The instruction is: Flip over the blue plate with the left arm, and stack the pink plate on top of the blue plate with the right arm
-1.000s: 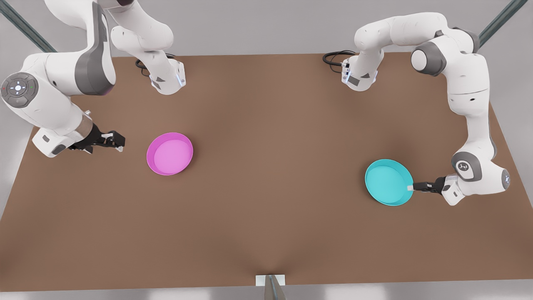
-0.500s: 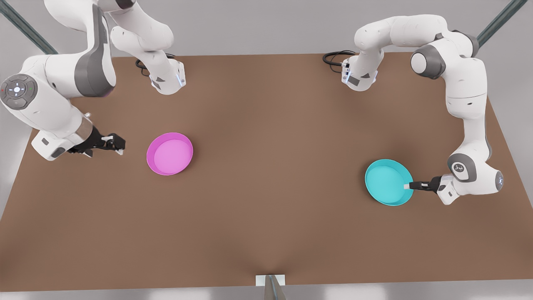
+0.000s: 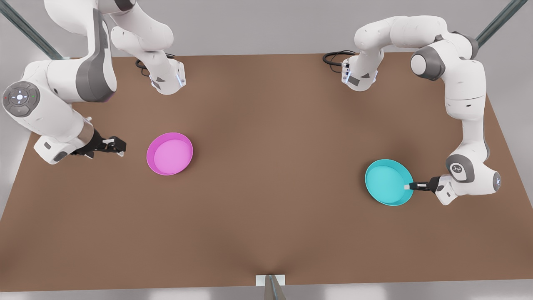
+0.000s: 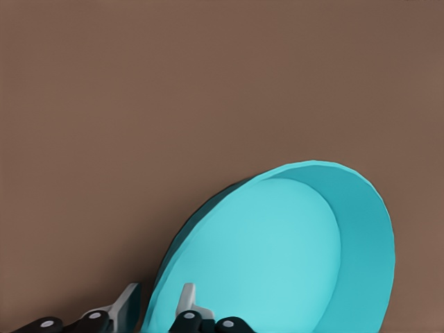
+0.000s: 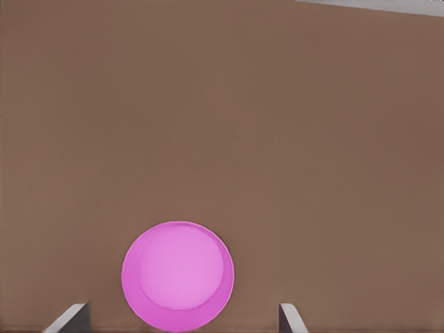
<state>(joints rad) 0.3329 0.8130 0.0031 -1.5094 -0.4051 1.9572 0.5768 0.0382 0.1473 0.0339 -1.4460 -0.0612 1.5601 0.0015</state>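
Observation:
The blue plate (image 3: 387,181) lies rim-up on the table at the front view's right. My left gripper (image 3: 407,186) reaches in low from the right. It is partly open around the plate's near rim, one finger inside the dish and one outside; in the left wrist view the blue plate (image 4: 277,257) rises from between the gripper's (image 4: 158,309) fingers. The pink plate (image 3: 170,153) lies rim-up at the front view's left. My right gripper (image 3: 118,146) hovers open just left of it and apart from it. The right wrist view has the pink plate (image 5: 178,275) between the wide-spread fingertips (image 5: 69,318).
The brown table (image 3: 266,125) stretches bare between the two plates. Both arm bases (image 3: 166,79) and black cables (image 3: 333,58) stand at the far edge. A small white bracket (image 3: 270,280) marks the near edge.
The left arm's wrist has pulled in and lowered slightly, its fingertips settling on the blue plate's rim. The right arm has shifted a little toward the pink plate. Neither plate has moved.

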